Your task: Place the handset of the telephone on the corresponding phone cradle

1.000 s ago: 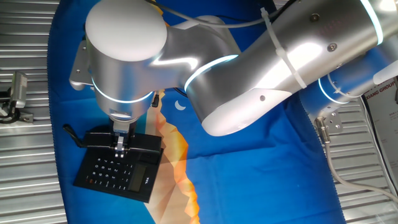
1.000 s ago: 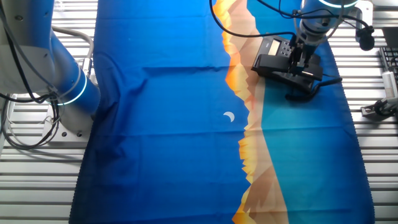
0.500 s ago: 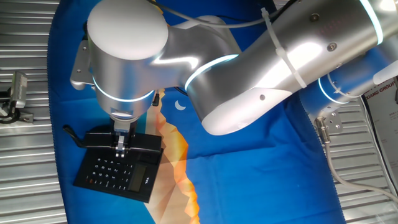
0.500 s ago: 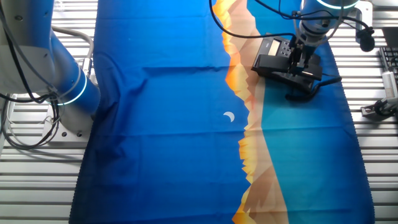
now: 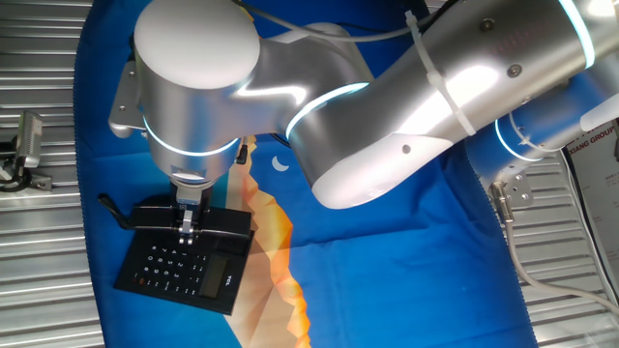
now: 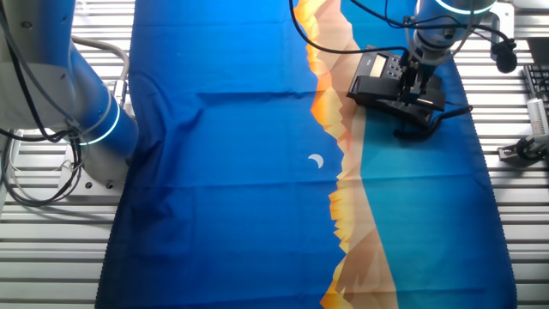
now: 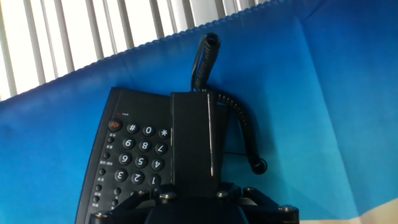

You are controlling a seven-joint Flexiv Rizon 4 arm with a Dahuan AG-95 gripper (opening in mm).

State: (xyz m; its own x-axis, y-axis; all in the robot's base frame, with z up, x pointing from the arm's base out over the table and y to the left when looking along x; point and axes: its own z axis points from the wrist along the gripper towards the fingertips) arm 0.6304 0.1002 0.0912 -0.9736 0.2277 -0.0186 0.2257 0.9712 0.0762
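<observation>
Handset lowered onto the side of the phone base, pincer over its middle.

The handset (image 7: 191, 140) lies lengthwise along the phone cradle (image 7: 219, 134), beside the keypad of the telephone (image 7: 134, 155), its long axis parallel to the base's long edge and, in the hand view, running straight away from the camera. The coiled cord (image 7: 245, 134) loops off its far end onto the blue cloth (image 6: 223, 172) covering the worktop (image 6: 515, 249). The pincer (image 5: 186, 224) stands upright over the handset's mid-length, which probably keeps the bar level as it seats. Its fingertips look narrowly set at the handset, but I cannot tell whether they grip it or have let go.
</observation>
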